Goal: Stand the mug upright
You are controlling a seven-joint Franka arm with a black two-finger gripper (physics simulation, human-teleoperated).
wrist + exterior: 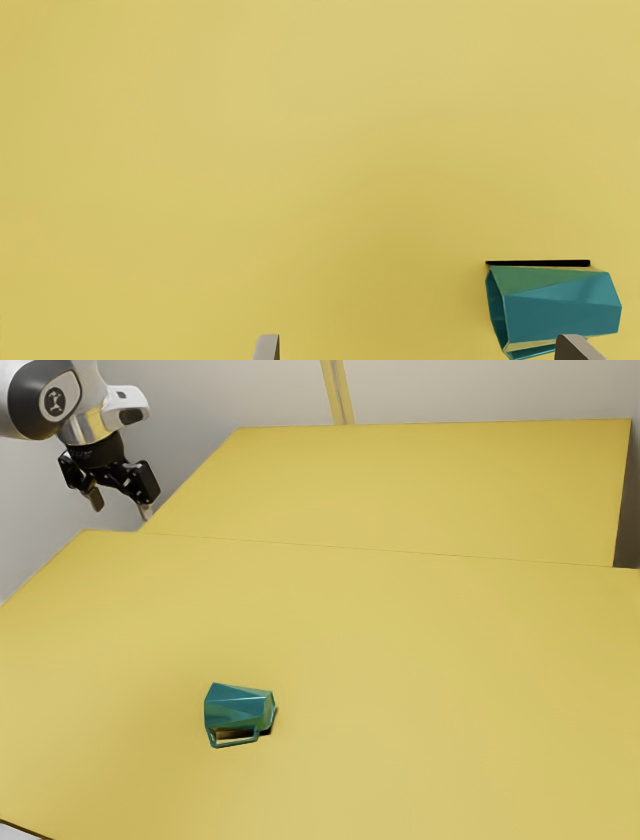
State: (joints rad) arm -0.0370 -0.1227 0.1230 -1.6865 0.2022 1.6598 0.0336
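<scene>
- You have one mug [238, 705], lying on its side on the table [400, 660], well in from the edges, toward the exterior view's left.
- Its one handle [235, 744] faces the near edge.
- Your one gripper [121, 509] is released, two fingers [267, 348] apart.
- You see one emblem [56, 401] on the arm [90, 382].

Exterior view: broad, matte yellow table [430, 660], crossed by a thin seam [330, 547] between near and far parts. Behind, plain pale grey wall [480, 390], with a slightly slanted yellow strip [338, 390] running down toward the table's far edge. At the exterior view's right, beside the far part, dark brown vertical face [627, 525]. Wrist view: same yellow surface, softly mottled, with a thin, straight black streak [540, 263]; nature not discernible.
</scene>
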